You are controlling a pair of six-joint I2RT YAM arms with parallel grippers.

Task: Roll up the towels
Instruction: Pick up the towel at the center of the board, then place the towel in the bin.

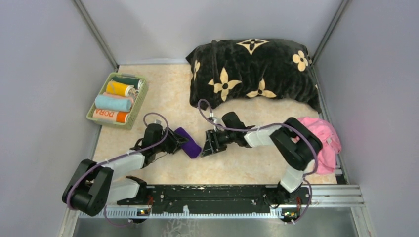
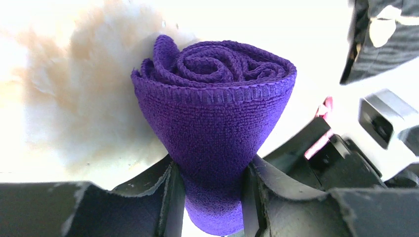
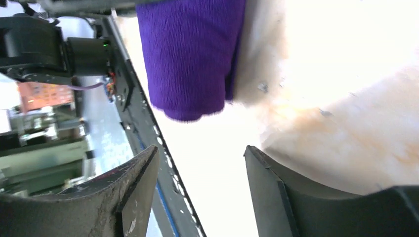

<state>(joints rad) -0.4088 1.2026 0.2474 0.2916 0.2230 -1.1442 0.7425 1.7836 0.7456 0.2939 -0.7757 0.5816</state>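
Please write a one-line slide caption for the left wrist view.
Left pincer pinches the rolled purple towel, its spiral end facing the camera.

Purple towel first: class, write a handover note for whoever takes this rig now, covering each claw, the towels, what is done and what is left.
Left claw: shut on the rolled purple towel, mid-table.
Right claw: open, empty, facing the roll's end.
Done: five rolls lie in the green basket; the purple one is rolled.
Left: probably put the purple roll in the basket, then roll the crumpled pink towel at the table's right edge.
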